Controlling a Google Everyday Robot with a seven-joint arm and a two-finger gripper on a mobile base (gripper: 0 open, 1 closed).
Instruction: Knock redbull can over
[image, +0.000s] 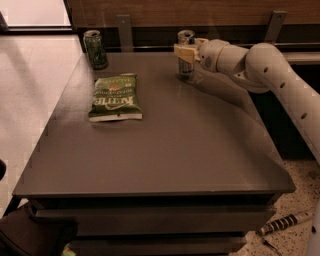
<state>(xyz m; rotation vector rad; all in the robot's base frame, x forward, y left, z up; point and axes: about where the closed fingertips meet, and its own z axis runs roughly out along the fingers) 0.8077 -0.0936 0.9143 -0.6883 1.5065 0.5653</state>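
Observation:
The redbull can (186, 68) stands upright near the far edge of the dark table (165, 150), right of the middle. It is slim and silver with a silver top. My gripper (183, 52) reaches in from the right at the end of the white arm (270, 70). Its cream tip lies across the can's upper half, touching it or just in front of it, and hides part of the can.
A dark green can (95, 49) stands at the table's far left corner. A green chip bag (115, 98) lies flat on the left part of the table. A wooden wall with metal brackets runs behind the table. A striped object (287, 223) lies on the floor at the lower right.

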